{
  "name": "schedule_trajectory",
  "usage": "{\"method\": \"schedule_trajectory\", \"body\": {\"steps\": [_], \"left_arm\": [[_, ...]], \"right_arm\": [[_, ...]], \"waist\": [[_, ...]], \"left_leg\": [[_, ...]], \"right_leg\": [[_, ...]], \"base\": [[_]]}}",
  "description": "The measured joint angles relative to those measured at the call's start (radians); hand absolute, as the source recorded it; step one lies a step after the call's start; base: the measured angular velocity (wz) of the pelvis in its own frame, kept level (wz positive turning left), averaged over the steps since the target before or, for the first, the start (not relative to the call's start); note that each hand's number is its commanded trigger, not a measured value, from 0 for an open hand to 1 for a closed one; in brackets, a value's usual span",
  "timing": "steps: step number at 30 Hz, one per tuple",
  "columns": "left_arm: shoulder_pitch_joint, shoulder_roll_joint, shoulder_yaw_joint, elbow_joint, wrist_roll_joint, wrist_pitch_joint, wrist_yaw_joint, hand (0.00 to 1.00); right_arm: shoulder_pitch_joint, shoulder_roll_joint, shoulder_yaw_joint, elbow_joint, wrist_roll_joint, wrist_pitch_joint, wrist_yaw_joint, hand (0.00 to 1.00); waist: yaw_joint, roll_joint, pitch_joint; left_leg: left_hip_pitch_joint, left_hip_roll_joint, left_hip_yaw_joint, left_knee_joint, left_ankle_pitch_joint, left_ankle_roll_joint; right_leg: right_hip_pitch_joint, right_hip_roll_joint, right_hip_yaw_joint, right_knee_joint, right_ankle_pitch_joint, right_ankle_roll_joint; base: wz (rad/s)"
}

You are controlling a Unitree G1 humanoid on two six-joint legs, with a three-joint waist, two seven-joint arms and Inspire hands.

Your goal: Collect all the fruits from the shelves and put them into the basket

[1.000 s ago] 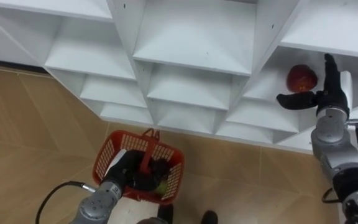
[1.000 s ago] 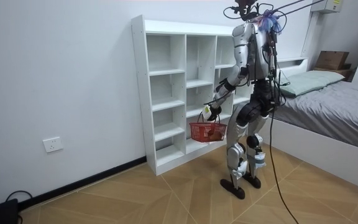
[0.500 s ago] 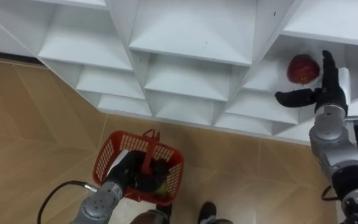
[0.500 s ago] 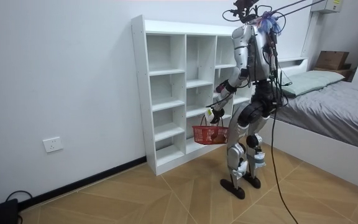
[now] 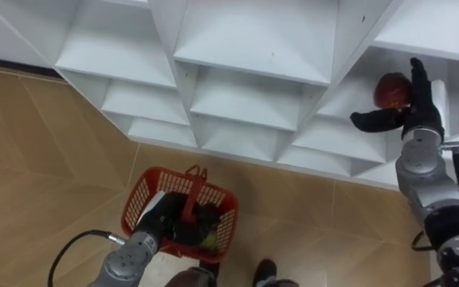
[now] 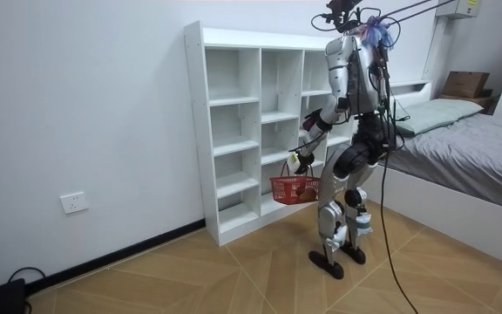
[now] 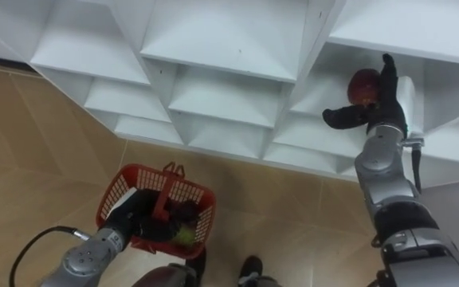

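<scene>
Left eye view: I look down at a white closet (image 5: pixel 253 40) of open compartments that spans the top of the frame. In a compartment at the upper right, a round red fruit (image 5: pixel 390 89) sits on its shelf. My right hand (image 5: pixel 411 115) is raised just beside it, spread wide, with the fingers straight up along the fruit's right side and the thumb stretched out below it. I cannot tell whether the hand touches the fruit. At the lower left, over the wooden floor (image 5: pixel 46 159), my left hand (image 5: pixel 164 219) is curled round the handle of a red basket (image 5: pixel 139 198). Inside the basket, near its lower right corner, lies a small green fruit (image 5: pixel 209 237). The other compartments in view hold nothing.

Room view: I stand upright on the wooden floor, facing the closet (image 6: pixel 234 131), which stands against a white wall. The red basket (image 6: pixel 293 188) hangs from my left hand (image 6: pixel 295 162) at about thigh height, close to the shelves. A bed (image 6: pixel 460 148) lies at the room view's right.

Right eye view: the red fruit (image 7: pixel 362 83) rests in its compartment at the upper right, with my open right hand (image 7: pixel 382 108) just beside it. The basket (image 7: pixel 116 191), at the lower left, holds the green fruit (image 7: pixel 183 234).
</scene>
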Motion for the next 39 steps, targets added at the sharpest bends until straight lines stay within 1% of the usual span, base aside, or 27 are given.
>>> {"method": "schedule_trajectory", "body": {"steps": [3, 8, 14, 17, 18, 19, 20, 21, 28, 34, 39], "left_arm": [[0.000, 0.000, 0.000, -0.001, 0.000, 0.005, 0.000, 1.00], [0.000, -0.001, 0.000, -0.004, -0.001, 0.006, 0.003, 1.00], [-0.002, -0.010, 0.001, -0.004, -0.001, 0.007, 0.006, 1.00], [-0.002, -0.017, 0.001, -0.006, -0.001, 0.015, 0.006, 1.00], [-0.002, -0.020, 0.001, -0.006, -0.001, 0.021, 0.005, 1.00], [-0.001, -0.021, 0.001, -0.006, -0.001, 0.026, 0.005, 1.00], [-0.001, -0.021, 0.001, -0.006, -0.001, 0.027, 0.005, 1.00], [0.000, -0.022, 0.001, -0.006, -0.001, 0.027, 0.005, 1.00], [0.001, -0.026, -0.003, -0.024, -0.002, 0.027, 0.008, 1.00], [-0.009, -0.026, -0.021, -0.024, -0.002, 0.027, 0.009, 1.00], [-0.009, -0.026, -0.021, -0.024, -0.002, 0.026, 0.009, 1.00]], "right_arm": [[-0.011, -0.001, 0.000, 0.000, 0.000, 0.017, 0.007, 0.00], [-0.028, -0.001, 0.000, -0.002, 0.000, 0.018, 0.021, 0.00], [-0.040, -0.001, 0.000, -0.004, -0.004, 0.018, 0.021, 0.00], [-0.043, -0.002, 0.000, -0.004, -0.004, 0.018, 0.021, 0.00], [-0.043, -0.002, 0.000, -0.004, -0.004, 0.018, 0.021, 0.06], [-0.042, -0.002, 0.000, -0.004, -0.004, 0.019, 0.021, 0.55], [-0.042, -0.002, 0.000, -0.004, -0.004, 0.019, 0.021, 0.87], [-0.042, -0.002, 0.000, -0.003, -0.003, 0.019, 0.021, 1.00], [-0.039, -0.002, 0.008, -0.002, 0.001, 0.018, 0.032, 1.00], [-0.037, -0.004, 0.023, 0.001, 0.001, 0.017, 0.031, 1.00], [-0.038, -0.004, 0.023, 0.001, 0.001, 0.017, 0.032, 1.00]], "waist": [[0.001, 0.001, -0.0003], [0.005, 0.002, -0.0008], [0.012, 0.004, -0.0021], [0.012, 0.005, -0.0028], [0.012, 0.005, -0.0029], [0.011, 0.005, -0.0029], [0.011, 0.005, -0.0029], [0.011, 0.006, -0.0030], [0.010, 0.007, -0.0039], [0.009, 0.007, -0.0039], [0.009, 0.007, -0.0039]], "left_leg": [[-0.002, 0.000, -0.001, -0.003, 0.000, 0.000], [-0.002, 0.000, -0.004, -0.010, 0.000, 0.000], [0.000, -0.001, -0.009, -0.022, 0.002, -0.002], [0.001, -0.001, -0.010, -0.023, 0.002, -0.002], [0.001, -0.001, -0.010, -0.023, 0.002, -0.002], [0.001, -0.001, -0.011, -0.023, 0.002, -0.002], [0.001, -0.001, -0.011, -0.023, 0.002, -0.002], [0.001, -0.001, -0.011, -0.023, 0.003, -0.003], [0.002, -0.001, -0.013, -0.020, 0.006, -0.004], [0.003, -0.001, -0.012, -0.020, 0.008, -0.005], [0.003, -0.001, -0.011, -0.020, 0.008, -0.005]], "right_leg": [[0.001, 0.001, -0.004, -0.006, 0.000, 0.000], [0.002, 0.001, -0.008, -0.013, 0.000, 0.001], [0.001, 0.000, -0.016, -0.015, 0.000, 0.001], [0.002, 0.000, -0.017, -0.016, 0.000, 0.001], [0.002, 0.000, -0.017, -0.016, 0.000, 0.001], [0.002, 0.000, -0.018, -0.016, 0.001, 0.001], [0.002, 0.000, -0.018, -0.016, 0.001, 0.001], [0.003, 0.000, -0.019, -0.016, 0.001, 0.001], [0.006, 0.000, -0.021, -0.012, 0.001, 0.000], [0.007, -0.001, -0.022, -0.012, 0.001, -0.001], [0.006, -0.001, -0.021, -0.012, 0.001, -0.001]], "base": [[0.00], [0.01], [0.01], [0.00], [0.00], [0.00], [0.00], [0.00], [0.00], [0.00], [0.00]]}}
